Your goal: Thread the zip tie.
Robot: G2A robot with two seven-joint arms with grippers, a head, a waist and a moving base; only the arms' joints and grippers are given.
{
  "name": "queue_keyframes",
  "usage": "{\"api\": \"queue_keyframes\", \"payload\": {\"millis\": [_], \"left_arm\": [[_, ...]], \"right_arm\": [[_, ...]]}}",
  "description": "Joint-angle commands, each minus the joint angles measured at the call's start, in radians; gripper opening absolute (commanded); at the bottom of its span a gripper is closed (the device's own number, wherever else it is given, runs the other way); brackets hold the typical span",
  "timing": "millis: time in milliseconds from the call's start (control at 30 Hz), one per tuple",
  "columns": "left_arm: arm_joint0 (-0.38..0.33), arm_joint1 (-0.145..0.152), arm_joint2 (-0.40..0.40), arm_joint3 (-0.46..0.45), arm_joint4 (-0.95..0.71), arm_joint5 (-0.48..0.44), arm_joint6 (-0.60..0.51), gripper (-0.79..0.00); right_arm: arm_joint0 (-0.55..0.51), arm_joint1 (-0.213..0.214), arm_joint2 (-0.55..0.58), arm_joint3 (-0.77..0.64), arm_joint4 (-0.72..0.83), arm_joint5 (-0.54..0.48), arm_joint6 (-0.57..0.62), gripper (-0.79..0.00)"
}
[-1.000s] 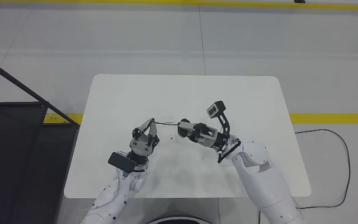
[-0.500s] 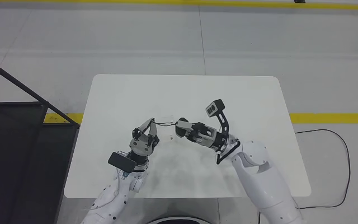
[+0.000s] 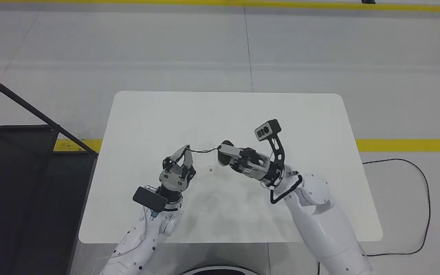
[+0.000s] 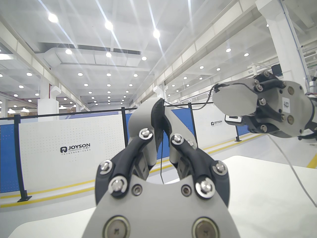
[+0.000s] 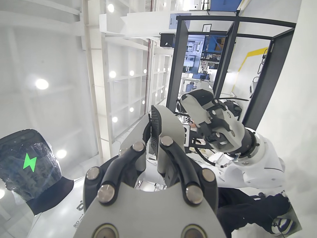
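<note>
The left gripper and right gripper are each pinching one end of the zip tie. Threading is apparently only beginning, and is calling for precise tip-to-head alignment.

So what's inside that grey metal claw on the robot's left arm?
A thin black plastic zip tie, pinched by the left gripper's shut fingers. The stretch between the pads is covered.

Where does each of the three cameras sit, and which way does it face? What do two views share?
Top view: above the arms, looking down at the table; both arms show, left gripper and right gripper facing each other, zip tie between.
Left wrist view: on the left wrist, looking along its shut fingers; right gripper farther off.
Right wrist view: on the right wrist, looking along its shut fingers toward the left gripper.
Shared: each wrist view shows the other gripper.
</note>
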Motion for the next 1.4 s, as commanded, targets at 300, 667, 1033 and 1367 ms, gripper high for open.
{"api": "queue_keyframes", "payload": {"millis": [300,667,1033,1367], "left_arm": [[0.000,0.000,0.000,0.000,0.000,0.000,0.000,-0.785],[0.000,0.000,0.000,0.000,0.000,0.000,0.000,-0.785],[0.000,0.000,0.000,0.000,0.000,0.000,0.000,-0.785],[0.000,0.000,0.000,0.000,0.000,0.000,0.000,-0.785]], "right_arm": [[0.001,-0.005,0.001,0.006,0.053,-0.026,0.017,-0.785],[0.036,-0.009,-0.027,0.040,-0.009,0.045,-0.005,-0.785],[0.026,-0.013,-0.015,0.043,0.054,-0.009,0.025,-0.785],[0.029,-0.017,-0.010,0.057,0.086,-0.024,0.033,-0.785]]}}
